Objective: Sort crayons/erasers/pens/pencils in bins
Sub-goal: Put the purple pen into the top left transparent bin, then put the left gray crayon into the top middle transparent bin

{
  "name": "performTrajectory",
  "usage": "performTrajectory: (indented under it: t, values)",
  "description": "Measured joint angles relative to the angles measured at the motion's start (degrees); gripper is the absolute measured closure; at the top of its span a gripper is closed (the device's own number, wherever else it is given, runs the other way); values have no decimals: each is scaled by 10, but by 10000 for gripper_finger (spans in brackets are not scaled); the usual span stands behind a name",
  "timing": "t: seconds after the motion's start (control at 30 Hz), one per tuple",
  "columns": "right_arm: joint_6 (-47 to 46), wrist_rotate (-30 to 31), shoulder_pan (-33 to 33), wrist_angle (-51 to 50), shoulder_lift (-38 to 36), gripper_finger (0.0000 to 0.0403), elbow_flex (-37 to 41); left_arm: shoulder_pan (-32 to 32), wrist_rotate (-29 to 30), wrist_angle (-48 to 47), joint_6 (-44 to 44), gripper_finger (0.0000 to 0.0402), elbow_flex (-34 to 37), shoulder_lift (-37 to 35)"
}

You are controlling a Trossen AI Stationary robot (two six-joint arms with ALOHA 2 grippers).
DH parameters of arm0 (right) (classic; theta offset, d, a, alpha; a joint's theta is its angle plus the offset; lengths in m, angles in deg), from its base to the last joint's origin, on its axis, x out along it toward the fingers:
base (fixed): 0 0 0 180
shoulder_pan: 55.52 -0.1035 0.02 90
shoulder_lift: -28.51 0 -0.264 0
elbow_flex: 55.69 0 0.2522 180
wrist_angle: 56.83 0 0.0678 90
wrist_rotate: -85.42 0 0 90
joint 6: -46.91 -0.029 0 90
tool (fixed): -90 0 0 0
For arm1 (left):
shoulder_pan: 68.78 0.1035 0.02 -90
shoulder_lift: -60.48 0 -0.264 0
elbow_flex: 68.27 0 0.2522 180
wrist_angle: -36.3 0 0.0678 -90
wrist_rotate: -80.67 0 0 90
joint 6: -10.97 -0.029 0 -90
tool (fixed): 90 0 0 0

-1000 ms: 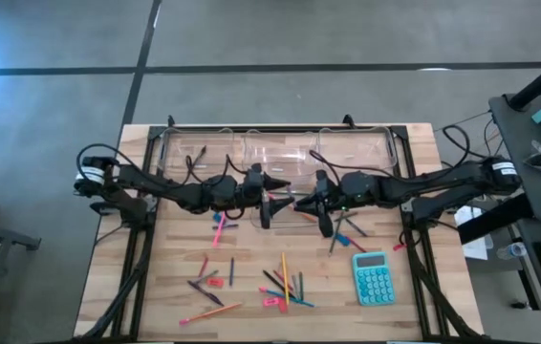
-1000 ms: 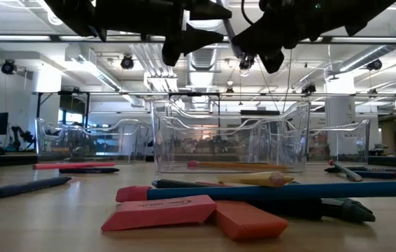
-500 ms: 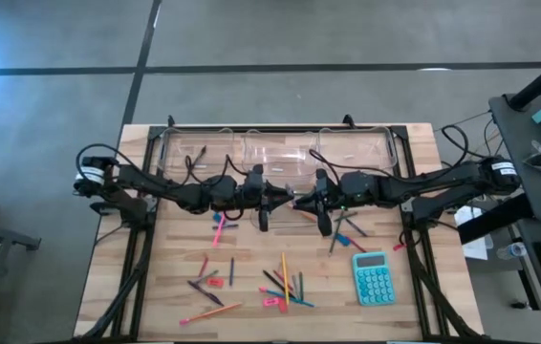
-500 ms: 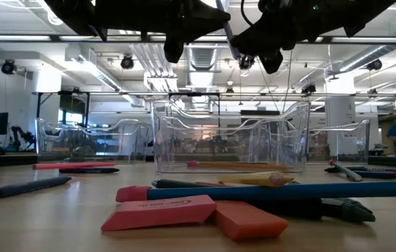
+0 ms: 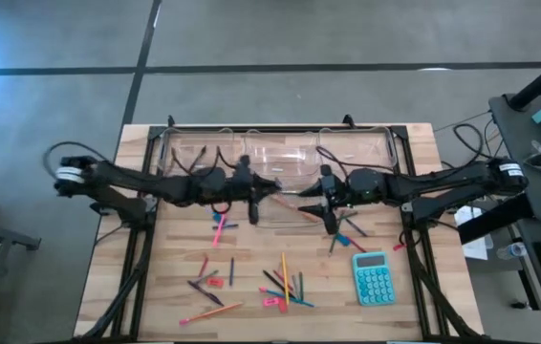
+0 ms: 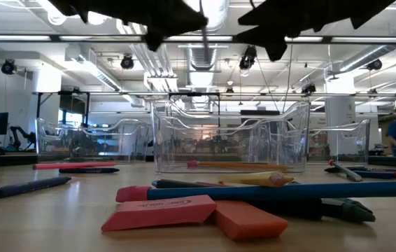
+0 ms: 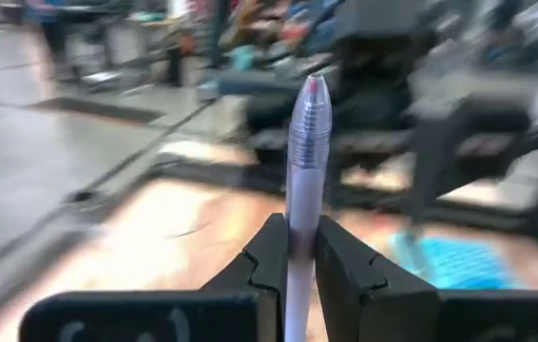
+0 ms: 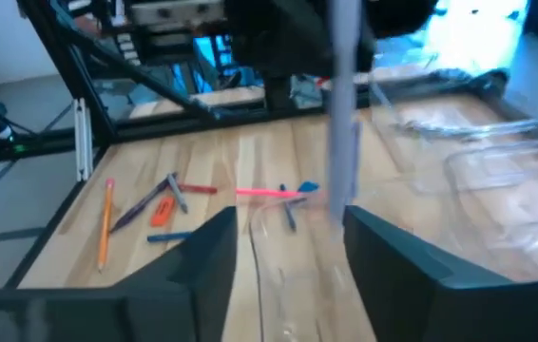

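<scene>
**Left pincer gripping a pen over the bins; right pincer open beside it**

High view: both arms reach toward the middle of the wooden table (image 5: 170, 287). The left pincer (image 5: 259, 198) sits just left of centre frame, at the front edge of the row of clear bins (image 5: 275, 153) that runs along the upper part of the table. The left wrist view shows its fingers (image 7: 271, 252) closed on a pale, translucent pen (image 7: 303, 171), with the red-tipped end standing up well above the fingertips.

The right pincer (image 5: 330, 215) is just right of centre, near the left one but apart from it. In the right wrist view its two fingers (image 8: 202, 261) stand wide apart with nothing between them. A blurred pale stick hangs ahead of it; it is the pen held by the left pincer.

Loose items on the table, lower centre of the high view: pencils (image 5: 285, 277), a pink crayon (image 5: 219, 229), dark sticks, and a teal calculator (image 5: 372, 278) at lower right.

Low view: pink erasers (image 6: 159, 213) lie nearest the camera, with a blue stick behind them.
</scene>
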Motion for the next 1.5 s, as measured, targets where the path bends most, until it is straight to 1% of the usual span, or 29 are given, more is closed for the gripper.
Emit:
performTrajectory:
  t: [0.13, 0.23, 0.3, 0.37, 0.4, 0.43, 0.67, 0.8, 0.87, 1.0, 1.1, 1.2, 1.27, 1.4, 1.47, 1.5]
  values:
    - [18, 22, 0, -55, -49, 191, 0, 19, 78, -174, -37, 384, -2, -96]
    - [21, 34, 0, -93, -75, 188, 0, 48, 156, -335, -45, 384, -16, -152]
    - [26, 38, 0, -110, -87, 189, 0, 72, 212, -428, -52, 384, -24, -172]
    - [27, 39, 0, -116, -91, 191, 0, 91, 273, -502, -74, 384, -30, -177]
    - [27, 39, 0, -117, -91, 191, 0, 101, 292, -534, -88, 384, -32, -176]
    - [28, 39, 0, -118, -91, 191, 0, 112, 299, -556, -102, 384, -32, -172]
    - [27, 39, 0, -123, -85, 191, 2, 187, 298, -678, -153, 384, -31, -109]
    - [24, 39, 0, -131, -82, 191, 2, 221, 297, -706, -179, 380, -31, -66]
    - [24, 39, 0, -131, -79, 191, 2, 233, 297, -701, -184, 359, -31, -50]
    - [25, 39, 0, -132, -76, 191, 4, 243, 299, -699, -202, 292, -34, -33]
    - [24, 39, 0, -135, -73, 191, 5, 244, 298, -699, -208, 246, -42, -37]
    - [25, 39, 0, -138, -70, 191, 5, 243, 295, -699, -179, 212, -63, -53]
    - [26, 39, 0, -141, -70, 191, 5, 237, 257, -697, -156, 200, -81, -73]
    - [26, 39, 0, -144, -71, 191, 7, 204, 110, -658, -143, 194, -93, -124]
    - [27, 39, 0, -144, -71, 192, 11, 172, 75, -641, -134, 194, -93, -144]
    - [29, 39, 0, -143, -71, 192, 14, 153, 72, -643, -130, 193, -93, -152]
